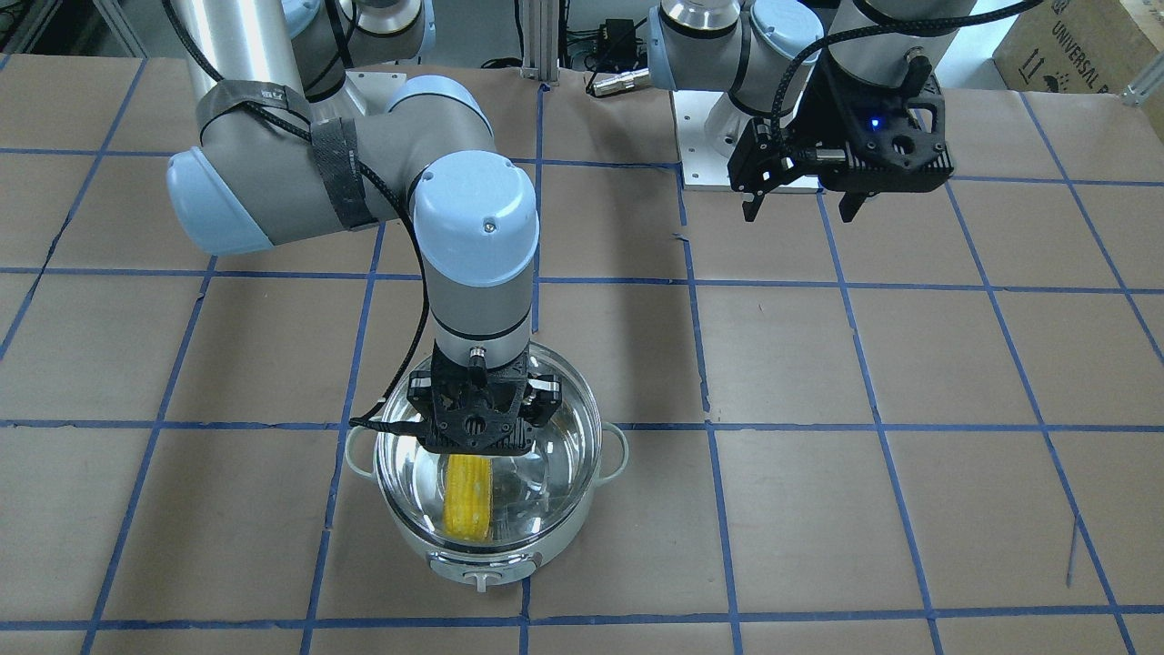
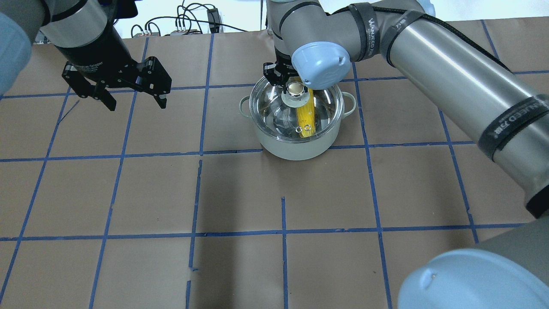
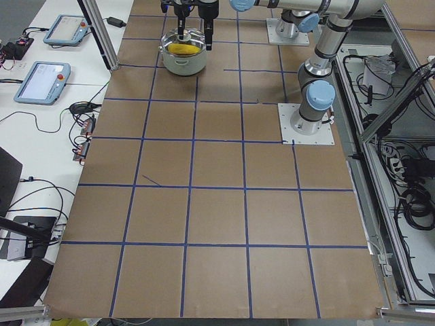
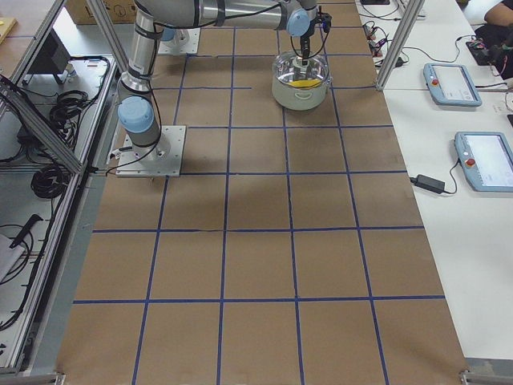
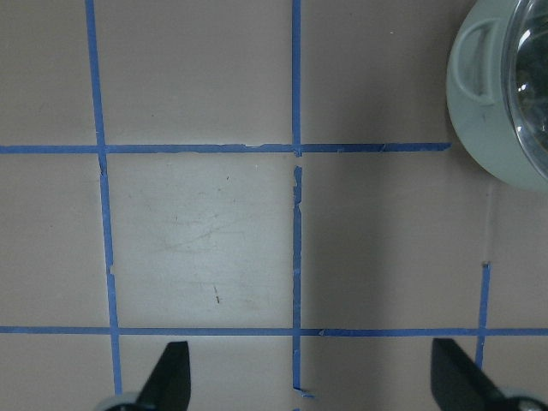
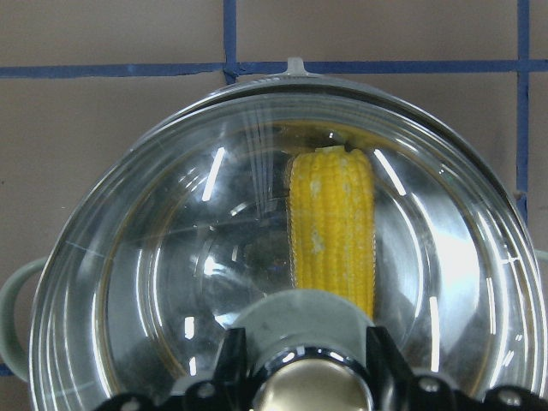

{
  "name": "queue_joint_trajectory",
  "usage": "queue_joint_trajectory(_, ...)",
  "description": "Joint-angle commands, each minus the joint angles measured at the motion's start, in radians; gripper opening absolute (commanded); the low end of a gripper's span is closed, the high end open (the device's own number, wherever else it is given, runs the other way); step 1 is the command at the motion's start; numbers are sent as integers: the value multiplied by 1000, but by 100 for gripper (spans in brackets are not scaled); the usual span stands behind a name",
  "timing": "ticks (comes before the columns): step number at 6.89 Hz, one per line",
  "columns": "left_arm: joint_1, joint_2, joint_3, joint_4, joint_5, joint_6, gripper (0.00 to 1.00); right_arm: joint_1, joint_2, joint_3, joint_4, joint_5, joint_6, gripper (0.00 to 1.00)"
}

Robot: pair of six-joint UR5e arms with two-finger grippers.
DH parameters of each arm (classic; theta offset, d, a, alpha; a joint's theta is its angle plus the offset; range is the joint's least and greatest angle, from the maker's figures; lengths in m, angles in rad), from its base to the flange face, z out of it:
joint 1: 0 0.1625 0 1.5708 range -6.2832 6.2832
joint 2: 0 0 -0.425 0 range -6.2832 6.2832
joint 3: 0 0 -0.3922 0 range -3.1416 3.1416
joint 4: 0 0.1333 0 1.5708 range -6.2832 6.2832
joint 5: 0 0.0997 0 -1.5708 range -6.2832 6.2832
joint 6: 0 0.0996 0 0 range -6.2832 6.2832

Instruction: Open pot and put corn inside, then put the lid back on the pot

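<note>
The pale grey-white pot (image 1: pixel 555 539) stands on the brown table, with the yellow corn (image 1: pixel 468 500) lying inside it. The clear glass lid (image 1: pixel 541 468) sits on the pot's rim. My right gripper (image 1: pixel 473 428) is straight above the lid, and in the right wrist view its fingers (image 6: pixel 233 364) press both sides of the beige knob (image 6: pixel 312 394). The corn (image 6: pixel 332 223) shows through the glass. My left gripper (image 2: pixel 137 104) hangs open and empty well to the side of the pot (image 2: pixel 296 148), above bare table.
The table is brown paper with a blue tape grid. The left arm's base plate (image 1: pixel 705 155) is at the back. A cardboard box (image 1: pixel 1082 45) sits at a far corner. Tablets and cables lie on side benches (image 3: pixel 44 75).
</note>
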Motion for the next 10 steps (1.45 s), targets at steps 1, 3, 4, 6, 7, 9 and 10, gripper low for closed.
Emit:
queue_joint_trajectory(1, 0, 1, -1, 1, 0, 0, 100, -1, 17, -4, 0, -1, -12, 6)
queue_joint_trajectory(3, -1, 1, -1, 1, 0, 2, 100, -12, 18, -5, 1, 1, -18, 6)
queue_joint_trajectory(4, -1, 1, -3, 1, 0, 3, 100, -16, 18, -5, 0, -1, -40, 6)
queue_joint_trajectory(6, -1, 1, -3, 1, 1, 3, 100, -18, 18, -5, 0, -11, -47, 6)
queue_joint_trajectory(7, -1, 1, -3, 1, 0, 5, 100, -18, 18, -7, 0, 1, -39, 17)
queue_joint_trajectory(9, -1, 1, -4, 1, 1, 5, 100, -16, 15, -7, -9, 5, -32, 99)
queue_joint_trajectory(10, -1, 1, -4, 1, 1, 5, 100, -22, 9, -18, 1, 4, -30, 100)
